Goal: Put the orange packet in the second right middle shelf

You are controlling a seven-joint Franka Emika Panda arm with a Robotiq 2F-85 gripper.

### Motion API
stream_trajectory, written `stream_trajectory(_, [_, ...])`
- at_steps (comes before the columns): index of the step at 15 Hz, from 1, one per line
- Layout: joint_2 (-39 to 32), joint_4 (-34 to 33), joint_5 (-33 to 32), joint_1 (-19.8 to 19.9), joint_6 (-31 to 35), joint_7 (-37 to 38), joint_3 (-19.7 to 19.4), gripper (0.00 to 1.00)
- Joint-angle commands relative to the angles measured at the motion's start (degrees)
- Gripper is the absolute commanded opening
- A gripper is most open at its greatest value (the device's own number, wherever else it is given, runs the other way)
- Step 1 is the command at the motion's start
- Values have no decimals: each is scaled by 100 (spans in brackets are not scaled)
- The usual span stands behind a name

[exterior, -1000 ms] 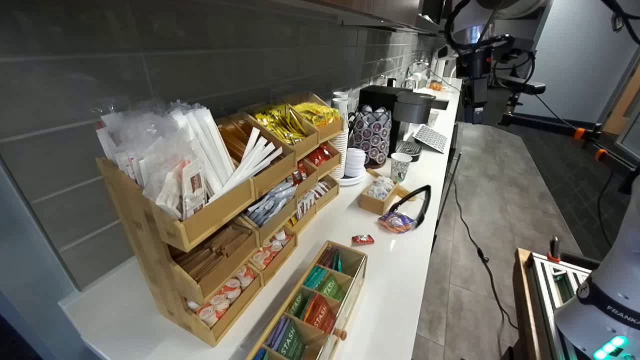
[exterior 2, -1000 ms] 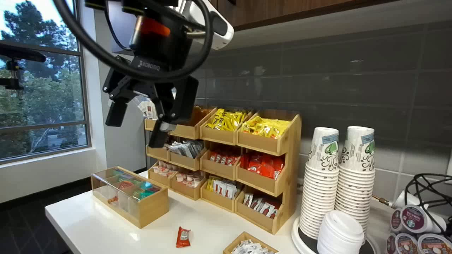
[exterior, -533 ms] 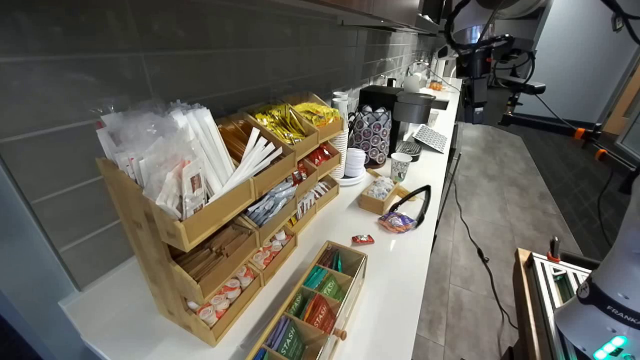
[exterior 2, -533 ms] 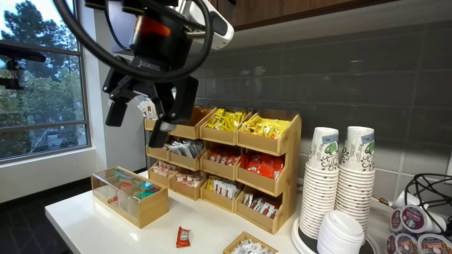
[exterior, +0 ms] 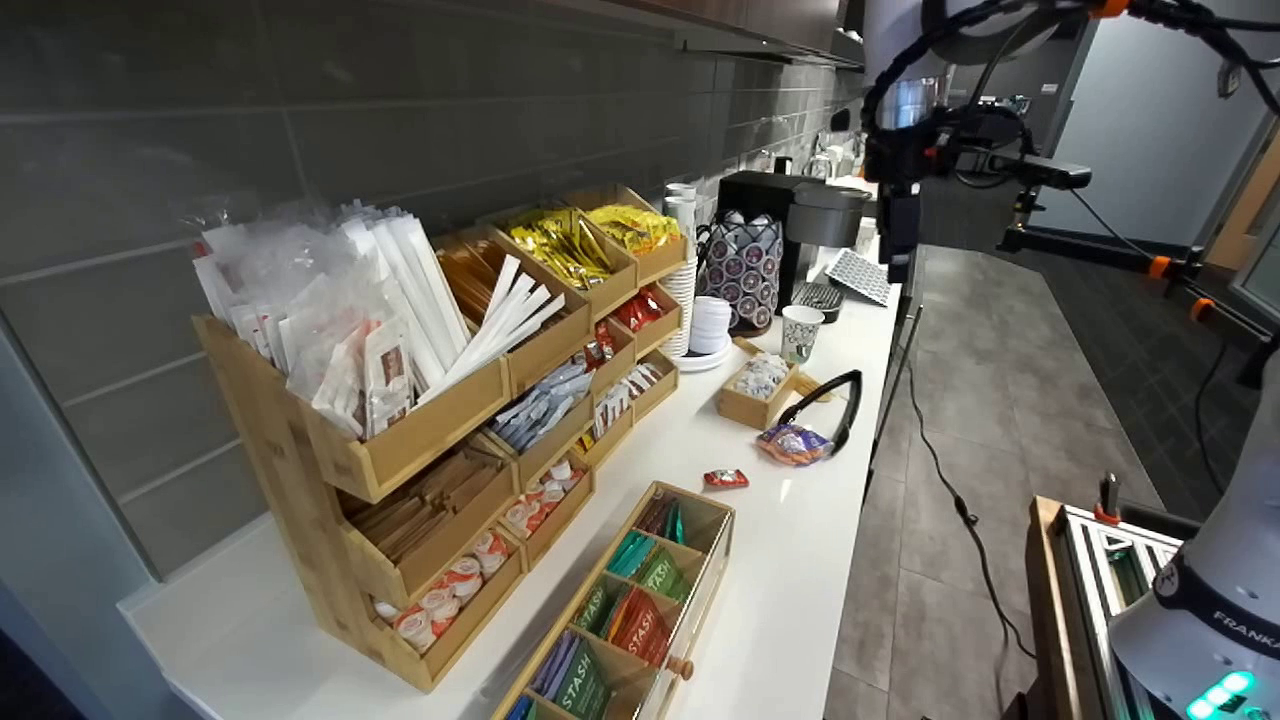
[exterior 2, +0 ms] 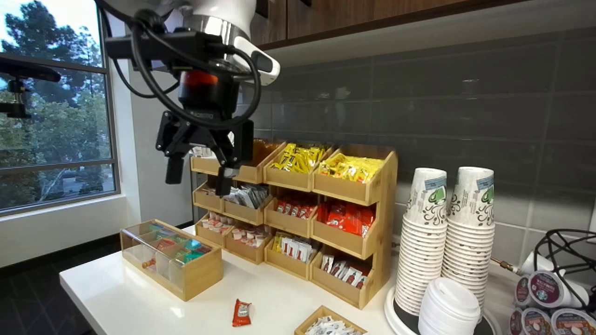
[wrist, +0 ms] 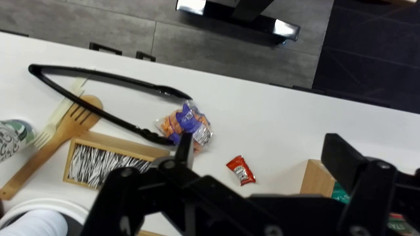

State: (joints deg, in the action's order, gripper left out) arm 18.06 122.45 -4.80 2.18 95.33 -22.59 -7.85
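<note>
The orange packet, a small red-orange sachet with a white label, lies flat on the white counter in both exterior views (exterior: 726, 479) (exterior 2: 241, 312). In the wrist view the orange packet (wrist: 241, 170) shows between the spread fingers, well below them. My gripper (exterior 2: 199, 180) is open and empty, high above the counter, pointing down; it also shows in the wrist view (wrist: 259, 141). The second right middle shelf (exterior 2: 286, 224), a light-wood compartment with red and white sachets, is in the rack's middle tier, below the yellow packets. It also shows in an exterior view (exterior: 612, 372).
A wooden tea box (exterior 2: 202, 274) stands beside the packet. A small box of white sachets (exterior: 745, 408), black tongs (wrist: 131, 79) and a purple-orange snack bag (wrist: 187, 123) lie nearby. Cup stacks (exterior 2: 421, 260) stand beside the rack. Dark cabinets (exterior 2: 354, 18) hang above.
My gripper has shifted over toward the counter and turned more upright, still open. The packet and the rack have not moved.
</note>
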Motion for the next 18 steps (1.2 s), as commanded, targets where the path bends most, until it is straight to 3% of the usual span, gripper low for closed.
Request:
stream_trajectory(1, [255, 740, -186, -71, 1292, 413, 279, 100])
stream_trajectory(7, [228, 1760, -2, -141, 3644, 566, 377, 100])
stream_trajectory(8, [127, 1813, 131, -195, 3771, 522, 356, 100])
stream_trajectory(9, [77, 1537, -34, -130, 3447, 462, 355, 100])
stream_trajectory(15, [58, 1708, 13, -165, 3648, 468, 360, 100])
stream_trajectory(18, [-275, 1732, -180, -269, 4317, 333, 474, 100])
